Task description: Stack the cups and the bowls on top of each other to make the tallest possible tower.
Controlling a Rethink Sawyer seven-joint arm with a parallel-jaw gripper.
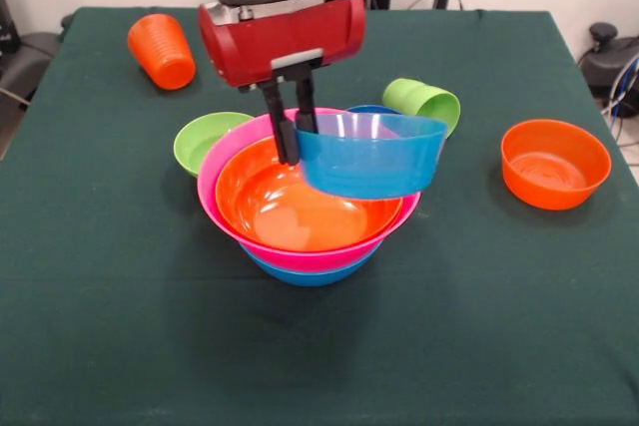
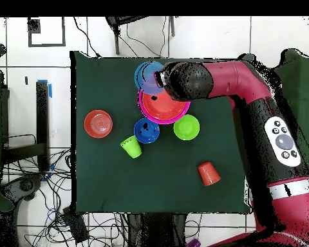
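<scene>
Front view shows the small blue bowl [image 1: 371, 155] pinched by its rim in the gripper [image 1: 291, 135], hanging tilted over the tower [image 1: 300, 214] toward 3 o'clock; centre and level it, I judge, before release.

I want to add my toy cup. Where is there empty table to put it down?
The wide green cloth in front of the tower is bare. So is the stretch between the tower and the lone orange bowl. It is crowded behind the tower, where the small green bowl, the green cup and a dark blue bowl sit close together.
</scene>
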